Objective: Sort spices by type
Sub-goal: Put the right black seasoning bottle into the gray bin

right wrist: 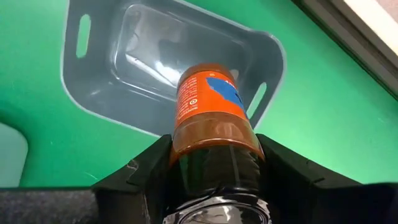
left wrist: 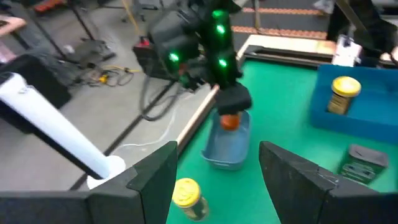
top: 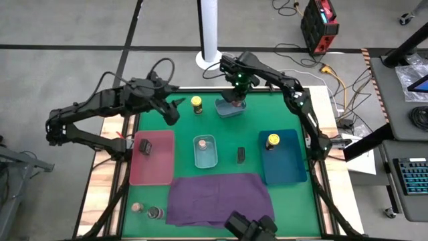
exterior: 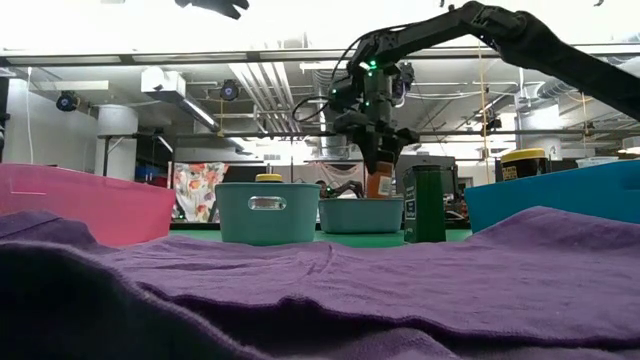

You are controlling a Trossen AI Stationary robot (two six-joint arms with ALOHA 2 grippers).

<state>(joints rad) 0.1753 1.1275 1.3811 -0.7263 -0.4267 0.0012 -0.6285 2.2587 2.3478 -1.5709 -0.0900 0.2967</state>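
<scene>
Sorting half done: right gripper clamps an orange jar over the grey bin, upper centre; left gripper open; yellow jar, tin wait

dark jointed arms, green lights, black cables.

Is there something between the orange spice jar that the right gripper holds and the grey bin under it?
Nothing visible. The right gripper holds the orange spice jar in its jaws directly above the open grey bin. The bin looks empty in the right wrist view, and only air shows between jar and bin.
</scene>
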